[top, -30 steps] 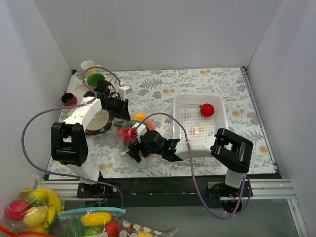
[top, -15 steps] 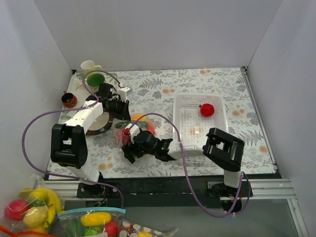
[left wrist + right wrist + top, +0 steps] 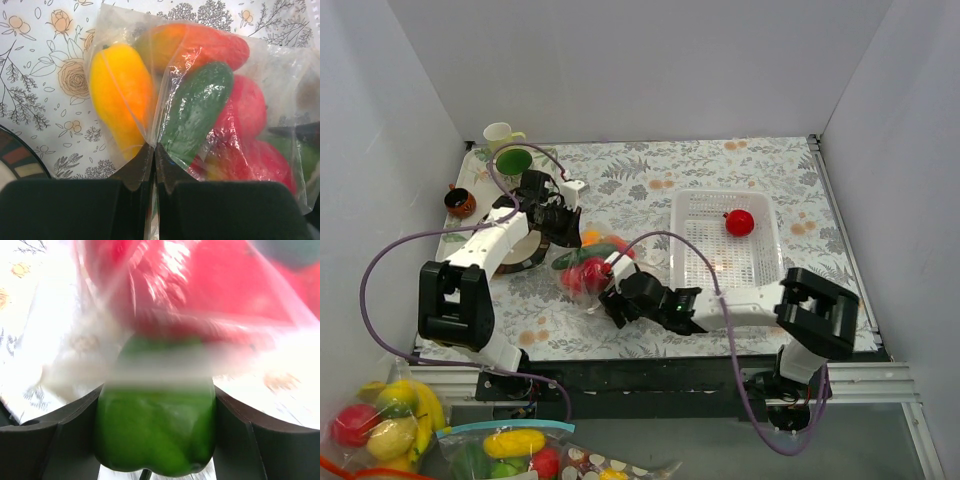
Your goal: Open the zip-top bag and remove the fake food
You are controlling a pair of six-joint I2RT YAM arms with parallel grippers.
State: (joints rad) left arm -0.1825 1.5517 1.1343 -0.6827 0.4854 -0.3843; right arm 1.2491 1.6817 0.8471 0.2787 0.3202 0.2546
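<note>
A lab test cell is indicated. A floral-clothed table [image 3: 650,165] is boxed in by white panels [image 3: 620,70].

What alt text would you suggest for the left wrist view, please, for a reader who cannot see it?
The left gripper, closed, pinches a fold of the clear zip-top bag above a floral tablecloth. Inside the bag is fake food: a yellow pepper, a long green piece and several red ones.

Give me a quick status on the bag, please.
Left gripper shut on zip-top bag. Right gripper shut on green pepper; more fake food in bag. Nothing in the way.
</note>
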